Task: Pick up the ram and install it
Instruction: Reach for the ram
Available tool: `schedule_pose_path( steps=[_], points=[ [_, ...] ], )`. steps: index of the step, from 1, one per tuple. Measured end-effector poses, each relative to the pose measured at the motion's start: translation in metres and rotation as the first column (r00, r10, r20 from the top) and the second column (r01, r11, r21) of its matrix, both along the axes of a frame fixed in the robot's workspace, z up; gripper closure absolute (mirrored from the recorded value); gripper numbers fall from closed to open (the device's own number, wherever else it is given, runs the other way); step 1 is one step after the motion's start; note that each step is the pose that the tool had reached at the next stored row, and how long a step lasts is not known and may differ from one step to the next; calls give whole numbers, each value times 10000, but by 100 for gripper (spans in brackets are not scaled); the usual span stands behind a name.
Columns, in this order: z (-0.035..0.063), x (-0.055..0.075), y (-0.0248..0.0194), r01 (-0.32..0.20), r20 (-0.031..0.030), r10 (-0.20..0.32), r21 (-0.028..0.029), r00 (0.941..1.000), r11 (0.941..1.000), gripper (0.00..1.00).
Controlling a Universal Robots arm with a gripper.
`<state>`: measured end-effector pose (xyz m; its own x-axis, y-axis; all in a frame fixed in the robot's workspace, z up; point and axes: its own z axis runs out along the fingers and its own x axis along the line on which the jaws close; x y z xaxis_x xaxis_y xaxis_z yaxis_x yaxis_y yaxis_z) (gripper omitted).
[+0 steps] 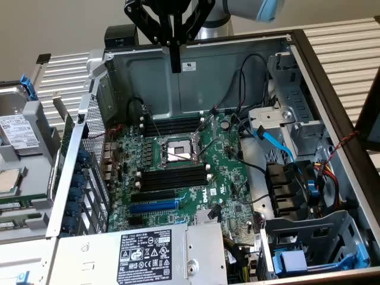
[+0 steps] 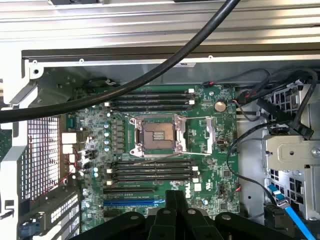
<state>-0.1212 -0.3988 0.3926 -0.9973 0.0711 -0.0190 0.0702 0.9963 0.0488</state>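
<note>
Power supply (image 1: 148, 255) with its black label is sitting closest to the lens, along the front edge of the open computer case (image 1: 332, 95). Behind it the green motherboard (image 1: 225, 178) is being shown flat in the case, with the CPU socket (image 1: 178, 151) in the middle and black slot strips (image 1: 172, 178) running on both sides of it. A blue slot strip (image 1: 153, 206) is lying just in front of the nearer black ones.

The end effector (image 1: 175, 64) is being held high over the back wall of the case, well apart from the board, pointing straight down. Its fingers are being pressed fully together and nothing is being gripped between them. In the wrist view the end effector (image 2: 175, 197) is pointing at the board near the blue strip, and a thick black cable (image 2: 150, 75) is being draped across the shot.

As for the ram (image 1: 16, 205) – a thin green strip that looks like it is lying outside the case, at the exterior view's left edge, just below a square chip (image 1: 7, 180) on a grey tray (image 1: 35, 172). So little of it is being shown that it can't be called for sure. A hard drive (image 1: 16, 132) is sitting further back on that side.
</note>
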Motion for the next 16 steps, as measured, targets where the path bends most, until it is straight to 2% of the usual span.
schedule_pose_path(
  steps=[14, 16],
  points=[
    [0, -2, 0, 1, 2, -1, 0, 10000, 10000, 89],
    [0, -43, 0, 0, 5, 0, 0, 10000, 10000, 89]
  ],
)
